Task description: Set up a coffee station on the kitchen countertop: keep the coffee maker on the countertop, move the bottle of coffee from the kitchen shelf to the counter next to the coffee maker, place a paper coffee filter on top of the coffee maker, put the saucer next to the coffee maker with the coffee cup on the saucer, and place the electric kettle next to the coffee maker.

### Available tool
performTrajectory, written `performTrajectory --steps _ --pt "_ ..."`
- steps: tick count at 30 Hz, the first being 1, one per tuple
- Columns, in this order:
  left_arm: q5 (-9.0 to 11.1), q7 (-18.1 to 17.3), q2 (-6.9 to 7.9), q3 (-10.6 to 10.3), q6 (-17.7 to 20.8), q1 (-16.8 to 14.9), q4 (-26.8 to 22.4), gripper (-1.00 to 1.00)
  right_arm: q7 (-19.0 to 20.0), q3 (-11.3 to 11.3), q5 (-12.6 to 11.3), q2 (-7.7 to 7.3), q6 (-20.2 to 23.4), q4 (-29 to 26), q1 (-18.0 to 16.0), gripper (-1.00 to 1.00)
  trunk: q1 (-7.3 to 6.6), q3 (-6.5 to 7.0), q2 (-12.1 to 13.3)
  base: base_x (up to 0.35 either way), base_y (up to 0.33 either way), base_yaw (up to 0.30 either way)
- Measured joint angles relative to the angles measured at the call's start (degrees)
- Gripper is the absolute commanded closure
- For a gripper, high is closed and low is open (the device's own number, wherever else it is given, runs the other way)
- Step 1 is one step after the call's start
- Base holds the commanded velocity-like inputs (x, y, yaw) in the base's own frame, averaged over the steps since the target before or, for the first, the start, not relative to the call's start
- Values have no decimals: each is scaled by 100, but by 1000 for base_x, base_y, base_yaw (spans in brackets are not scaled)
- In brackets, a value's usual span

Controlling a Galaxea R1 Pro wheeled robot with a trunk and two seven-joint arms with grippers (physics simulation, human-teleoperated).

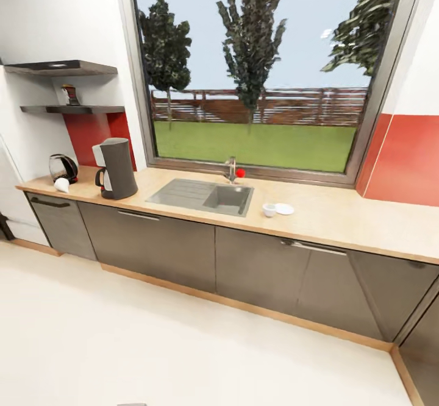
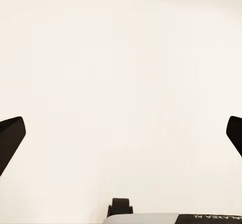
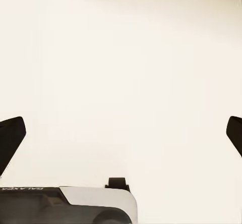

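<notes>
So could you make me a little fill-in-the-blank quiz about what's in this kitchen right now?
1. The coffee maker stands on the kitchen countertop, to the ____ of the sink.
2. The coffee cup sits ____ the saucer, not on it.
3. The bottle of coffee stands on the ____.

Missing words: left; beside; shelf
</notes>
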Motion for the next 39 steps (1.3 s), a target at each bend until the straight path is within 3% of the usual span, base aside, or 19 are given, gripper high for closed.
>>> performTrajectory --steps 39 --pt "0 0 0 8 -26 9 0 -100 0 8 0 0 -1 0 0 -100 0 0 0 338 1 275"
